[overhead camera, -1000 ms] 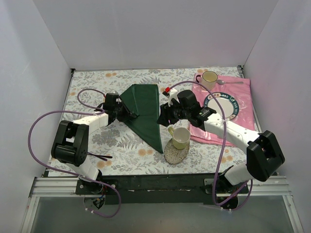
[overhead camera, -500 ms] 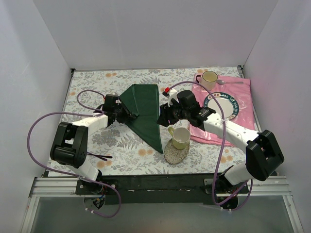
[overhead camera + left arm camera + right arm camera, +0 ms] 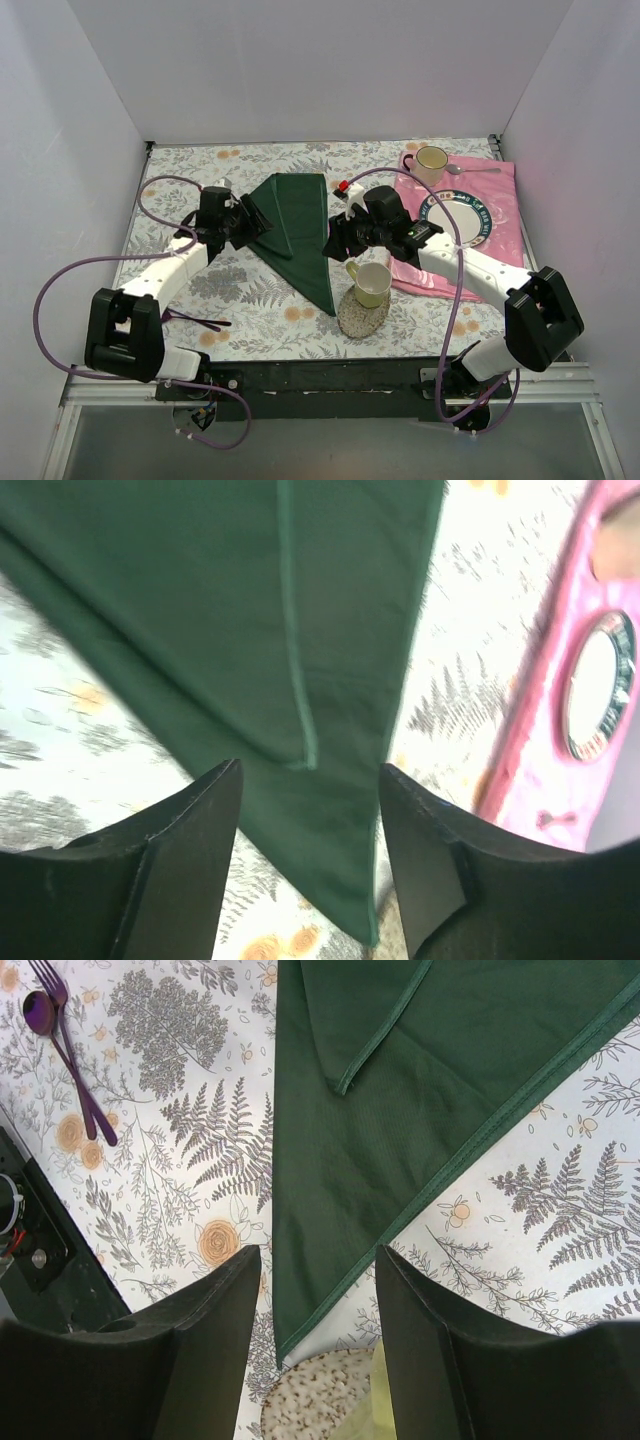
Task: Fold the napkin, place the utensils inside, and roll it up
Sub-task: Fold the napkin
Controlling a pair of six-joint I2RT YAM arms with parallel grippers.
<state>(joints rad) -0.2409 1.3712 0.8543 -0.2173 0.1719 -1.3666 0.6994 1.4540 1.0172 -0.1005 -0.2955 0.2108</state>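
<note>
Floral-printed cloth covers the bench (image 3: 250,300), and a larger pink cloth (image 3: 503,195) lies along its right side, close beside the work. The dark green soft napkin (image 3: 300,225) sits at mid-bench, already folded into a long triangle: broad at the far end, narrowing to a tip that ends just beside a speckled round coaster (image 3: 358,315) bearing an olive-yellow cup (image 3: 372,282). A smaller hemmed flap lies doubled over its upper part. The left fingers (image 3: 310,780) hang spread apart over the napkin's left edge with nothing between them, and the right fingers (image 3: 318,1260) are likewise released above the right edge near the tip, clasping nothing. Two slim dark purple utensils (image 3: 62,1045), a spoon and a fork, rest side by side on the near-left bench, well clear of the cloth. The folding step looks in hand and perhaps nearly finished, since no utensil lies on the napkin yet. The next move probably calls for one arm to drop and pinch a hem for a further fold, or to fetch a utensil, while minding the cup close to the tip.
</note>
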